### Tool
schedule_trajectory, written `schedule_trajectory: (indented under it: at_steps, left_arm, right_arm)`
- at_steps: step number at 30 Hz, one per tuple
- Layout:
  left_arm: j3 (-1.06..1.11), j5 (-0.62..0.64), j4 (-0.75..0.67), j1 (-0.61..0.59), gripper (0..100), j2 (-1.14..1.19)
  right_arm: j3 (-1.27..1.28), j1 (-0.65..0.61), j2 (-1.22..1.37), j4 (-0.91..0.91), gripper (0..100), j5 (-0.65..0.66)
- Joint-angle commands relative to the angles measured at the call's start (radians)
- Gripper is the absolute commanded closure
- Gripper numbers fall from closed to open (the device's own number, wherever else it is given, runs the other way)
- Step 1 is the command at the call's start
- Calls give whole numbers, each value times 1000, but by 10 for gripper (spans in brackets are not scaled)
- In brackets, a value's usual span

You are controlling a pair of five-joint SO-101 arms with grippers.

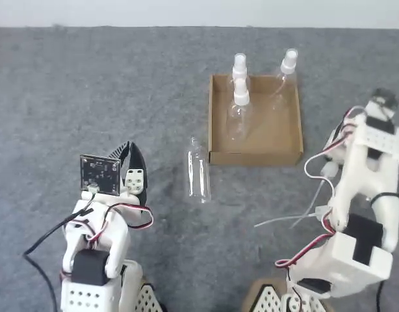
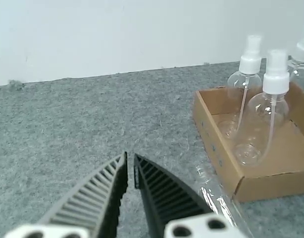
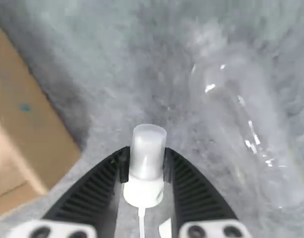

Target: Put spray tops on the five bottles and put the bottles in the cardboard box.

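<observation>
The right gripper [image 3: 145, 153] pinched a spray top [image 3: 148, 141]; the capless bottle [image 1: 198, 170] lay on the counter [image 1: 89, 84], neck pointing away, nearer the pressed-together left gripper [image 2: 130, 157].

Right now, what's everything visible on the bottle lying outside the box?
The bottle is clear plastic, slim and cylindrical, with an open neck and no spray top. It lies on its side on the grey mat, neck pointing away from the arms, close beside the cardboard box; contact there is unclear. Nothing grips it.
</observation>
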Motion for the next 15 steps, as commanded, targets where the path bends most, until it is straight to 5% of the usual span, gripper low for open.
schedule_trajectory:
  at_steps: [1,10,15]
  left_arm:
    - [-5,3,-28,-6,988,-3]
    - [-7,2,-29,-11,988,-3]
    - [-64,0,-26,-123,988,2]
  right_arm:
    - [-262,-35,-45,179,947,5]
    - [-399,-257,-269,400,968,14]
    - [-399,-464,-367,472,982,14]
